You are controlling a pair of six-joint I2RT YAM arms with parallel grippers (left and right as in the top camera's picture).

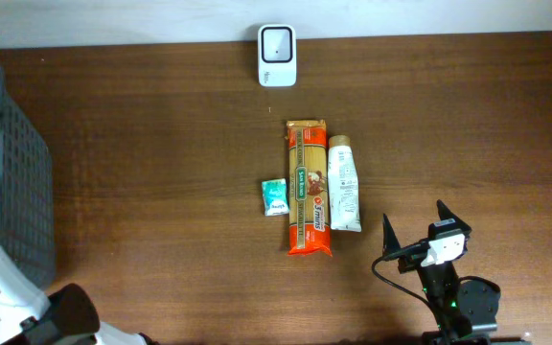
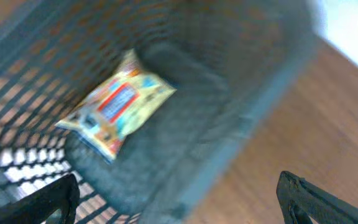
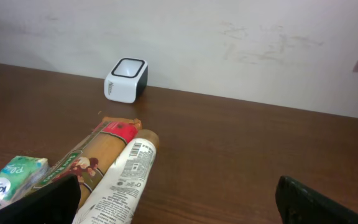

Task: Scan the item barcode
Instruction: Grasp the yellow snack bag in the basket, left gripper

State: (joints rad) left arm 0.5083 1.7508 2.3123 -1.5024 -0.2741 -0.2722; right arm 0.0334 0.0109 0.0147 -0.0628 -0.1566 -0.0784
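Hands gape wide and empty: left hand (image 2: pixel 176 191) over basket (image 2: pixel 253 112), right hand (image 1: pixel 413 217) near tube (image 3: pixel 126 180).

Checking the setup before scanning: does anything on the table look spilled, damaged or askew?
Nothing stands out. The orange pasta packet, white tube and small green tissue pack lie intact side by side near the white scanner.

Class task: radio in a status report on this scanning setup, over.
Left gripper and right gripper open, empty. Snack packet in basket; pasta pack, tube, tissues on table. Nothing blocking scanner.

Orange pasta pack (image 1: pixel 309 187), white scanner (image 1: pixel 277 43)
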